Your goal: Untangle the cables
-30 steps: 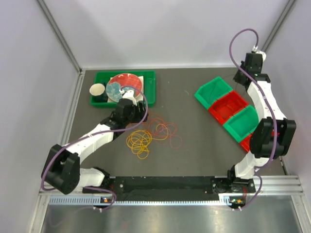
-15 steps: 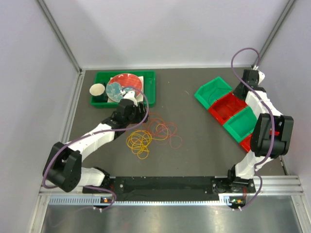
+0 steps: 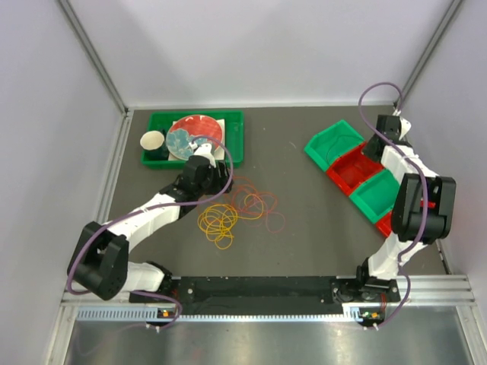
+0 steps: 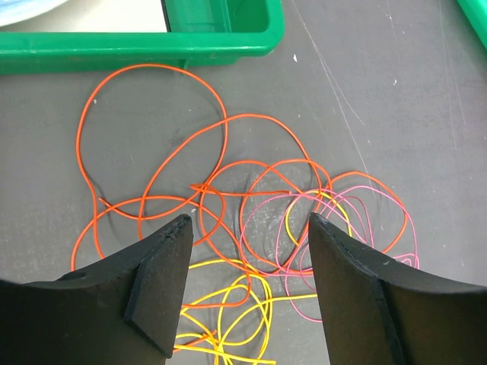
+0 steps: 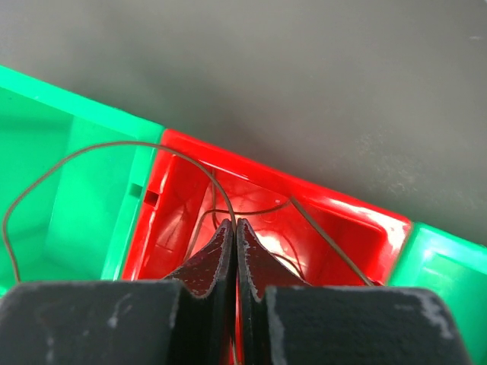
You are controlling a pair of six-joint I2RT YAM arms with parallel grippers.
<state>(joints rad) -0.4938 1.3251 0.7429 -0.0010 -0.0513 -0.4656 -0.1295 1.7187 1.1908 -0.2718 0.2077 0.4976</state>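
The cables lie tangled on the grey table centre: yellow loops at the near left, orange and red loops to the right. My left gripper is open and empty just above the tangle's far-left edge. In the left wrist view my left gripper frames orange, pink and yellow loops. My right gripper is over the red bin. In the right wrist view my right gripper is shut on a thin dark maroon cable that arcs over the red bin.
A green tray holding a plate and a cup stands at the back left, right behind the tangle. A row of green bins and red bins runs diagonally along the right side.
My right arm has moved down, lowering its gripper towards the red bin. My left arm has barely moved.
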